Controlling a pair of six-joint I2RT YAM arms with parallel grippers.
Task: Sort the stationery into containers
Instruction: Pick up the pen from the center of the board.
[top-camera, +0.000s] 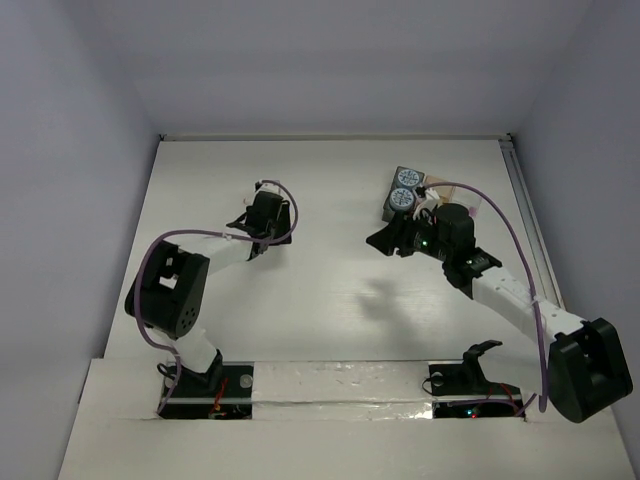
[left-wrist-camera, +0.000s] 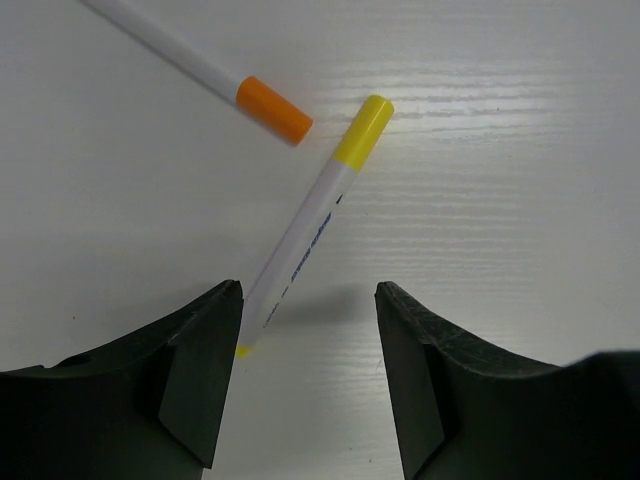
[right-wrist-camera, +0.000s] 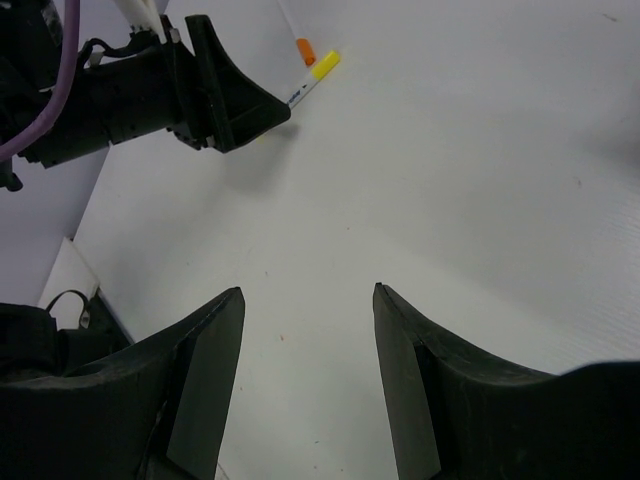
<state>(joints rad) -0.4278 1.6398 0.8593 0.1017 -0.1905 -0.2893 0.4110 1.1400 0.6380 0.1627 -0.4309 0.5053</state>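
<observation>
The left hand (left-wrist-camera: 308, 300), open and empty, hovers over a yellow-capped pen (left-wrist-camera: 318, 215) lying at frame centre on the surface (left-wrist-camera: 500, 200), with an orange-capped pen (left-wrist-camera: 205, 72) at upper left. The pen sits off-centre, so shifting toward it before closing looks wise. The right hand (right-wrist-camera: 308, 292) hangs open.

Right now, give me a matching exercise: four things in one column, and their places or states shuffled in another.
1 yellow-capped pen
2 orange-capped pen
3 round canisters
4 right end effector

A in the tray
B open, holding nothing
C one end at a finger of the left end effector
D runs off the left wrist view's top

Pairs: 1-C, 2-D, 3-A, 4-B
</observation>
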